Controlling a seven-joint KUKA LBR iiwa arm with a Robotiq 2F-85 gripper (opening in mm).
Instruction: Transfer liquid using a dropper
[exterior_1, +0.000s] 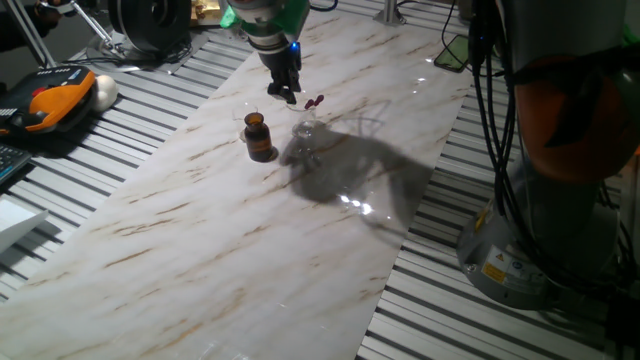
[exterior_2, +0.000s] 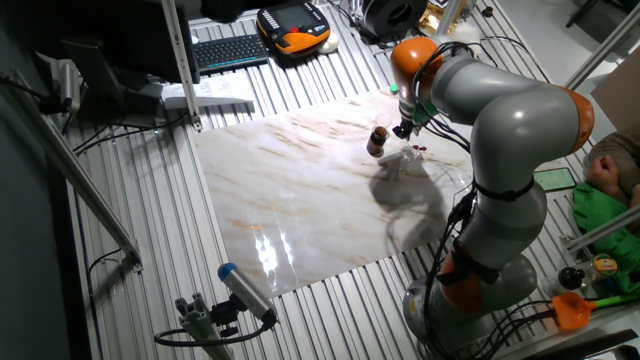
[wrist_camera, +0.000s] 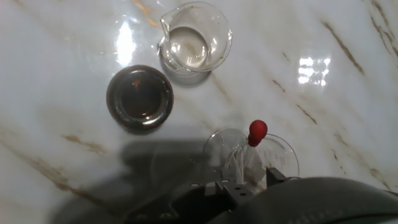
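A dropper with a red bulb (wrist_camera: 257, 130) leans in a small clear glass (wrist_camera: 283, 155), its thin pipette (wrist_camera: 239, 163) running down inside. My gripper (wrist_camera: 249, 182) hovers just above this glass, jaws a little apart, holding nothing. In one fixed view the gripper (exterior_1: 287, 95) is beside the red bulb (exterior_1: 315, 101). A brown bottle (wrist_camera: 139, 98) (exterior_1: 258, 137) stands open to the left. A clear spouted beaker (wrist_camera: 194, 46) with a little liquid is beyond it. In the other fixed view the gripper (exterior_2: 405, 128) is near the bottle (exterior_2: 376, 141).
The glassware stands on a marble-patterned board (exterior_1: 230, 230) over a slatted metal table (exterior_1: 120, 130). An orange-and-black pendant (exterior_1: 45, 105) and a keyboard (exterior_2: 230, 50) lie off the board. The arm's base (exterior_2: 470, 290) stands at the board's edge.
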